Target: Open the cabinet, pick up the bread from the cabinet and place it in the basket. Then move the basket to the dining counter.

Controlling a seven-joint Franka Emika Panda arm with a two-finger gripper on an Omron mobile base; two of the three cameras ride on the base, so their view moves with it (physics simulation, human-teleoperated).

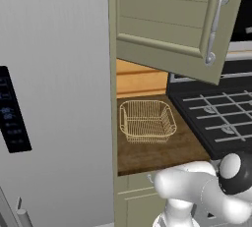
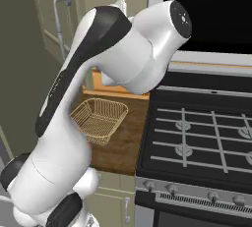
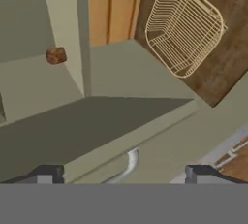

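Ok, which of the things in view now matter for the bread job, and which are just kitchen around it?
For the job:
- cabinet, door swung open
- bread, inside the cabinet
- basket, empty, on the wooden countertop
- gripper, open, holding nothing

Just around:
- fridge
- stove

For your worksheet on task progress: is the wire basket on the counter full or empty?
Empty. Bare mesh shows through the basket, and the bread sits on a shelf inside the opened cabinet.

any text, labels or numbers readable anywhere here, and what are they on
Nothing can be read.
Fridge control panel: faint pale marks on black, too small and blurred to read.
Stove knobs: no legible markings.
Cabinet door, basket and bread: no text.
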